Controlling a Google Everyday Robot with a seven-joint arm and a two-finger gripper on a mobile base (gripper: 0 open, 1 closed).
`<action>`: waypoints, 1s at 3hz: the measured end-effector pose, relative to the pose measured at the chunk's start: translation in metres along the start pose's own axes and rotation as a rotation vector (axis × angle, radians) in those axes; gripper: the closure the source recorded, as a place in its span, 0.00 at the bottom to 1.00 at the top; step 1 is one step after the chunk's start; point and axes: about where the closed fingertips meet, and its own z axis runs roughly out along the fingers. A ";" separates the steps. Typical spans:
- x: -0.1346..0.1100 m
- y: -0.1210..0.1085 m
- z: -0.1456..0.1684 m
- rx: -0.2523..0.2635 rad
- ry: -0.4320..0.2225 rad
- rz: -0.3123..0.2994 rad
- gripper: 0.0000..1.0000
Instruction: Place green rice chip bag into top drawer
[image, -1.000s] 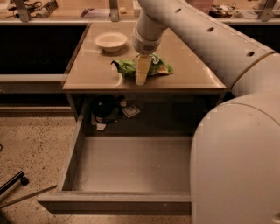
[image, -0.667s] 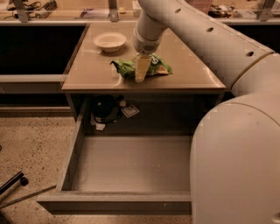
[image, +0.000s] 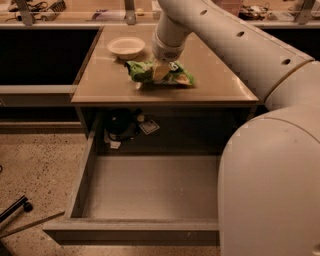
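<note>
Hardly any change in height since a second ago: my gripper (image: 161, 74) has been closing, and the green rice chip bag (image: 141, 71) still lies on the counter.
I judge the claw closing on the bag's middle, because its fingers have drawn together; the bag is still on the counter (image: 220, 75), near the white bowl (image: 126, 47), with a shadow beneath it; holding it at the middle should keep the crinkled foil from tipping; the top drawer (image: 150, 187) stands pulled out below the counter's front edge, so the bag needs only to travel forward and down; it is not yet inside.
</note>
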 end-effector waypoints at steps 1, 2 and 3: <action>0.000 0.026 -0.020 -0.014 -0.015 0.015 0.88; -0.011 0.086 -0.051 -0.053 -0.078 0.053 1.00; -0.015 0.138 -0.073 -0.099 -0.098 0.078 1.00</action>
